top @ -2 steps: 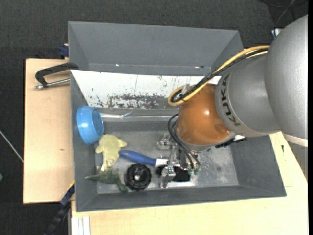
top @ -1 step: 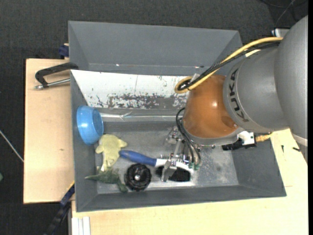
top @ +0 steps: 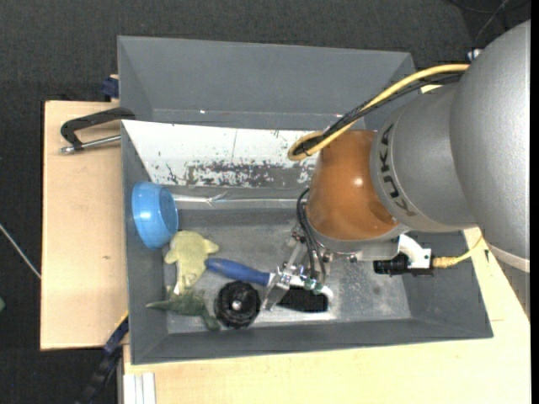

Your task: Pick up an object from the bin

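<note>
Grey bin (top: 253, 82) floor: blue cup (top: 153, 215), pale toy (top: 189, 255), black disc (top: 237, 303), blue-handled tool (top: 236, 269).

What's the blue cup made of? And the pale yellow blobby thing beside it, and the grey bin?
The blue cup looks like smooth hard plastic: even colour, slight shine. The pale yellow thing seems soft rubber or plastic, matte and lumpy; not certain. The bin looks like grey metal, its back wall scuffed with dark scratches.

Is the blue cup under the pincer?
No, the blue cup lies by the left wall of the bin, well apart from the pincer.
</note>
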Action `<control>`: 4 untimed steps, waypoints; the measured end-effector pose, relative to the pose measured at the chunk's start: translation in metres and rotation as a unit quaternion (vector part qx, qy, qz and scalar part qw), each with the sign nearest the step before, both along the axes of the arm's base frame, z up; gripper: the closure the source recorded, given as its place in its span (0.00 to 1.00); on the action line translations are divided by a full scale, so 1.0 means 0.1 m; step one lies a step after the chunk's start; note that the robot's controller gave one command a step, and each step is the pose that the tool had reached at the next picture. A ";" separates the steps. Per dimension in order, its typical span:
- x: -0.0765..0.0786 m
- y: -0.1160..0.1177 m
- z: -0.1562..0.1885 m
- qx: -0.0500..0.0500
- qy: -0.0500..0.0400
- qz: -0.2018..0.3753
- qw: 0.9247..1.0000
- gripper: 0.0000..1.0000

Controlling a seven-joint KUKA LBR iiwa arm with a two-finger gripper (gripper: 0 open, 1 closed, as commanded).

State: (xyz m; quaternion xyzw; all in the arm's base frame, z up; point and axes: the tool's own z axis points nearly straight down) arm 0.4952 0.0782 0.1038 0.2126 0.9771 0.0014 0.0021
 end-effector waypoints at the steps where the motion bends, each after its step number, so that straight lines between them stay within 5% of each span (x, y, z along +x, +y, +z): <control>1: -0.01 -0.10 -0.32 0.001 0.001 -0.083 0.997 0.00; 2: 0.00 -0.09 -0.30 0.000 0.002 -0.082 0.997 0.00; 3: 0.02 -0.08 -0.29 0.001 -0.002 -0.082 0.997 1.00; 4: 0.04 -0.07 0.54 0.001 -0.003 -0.081 0.997 1.00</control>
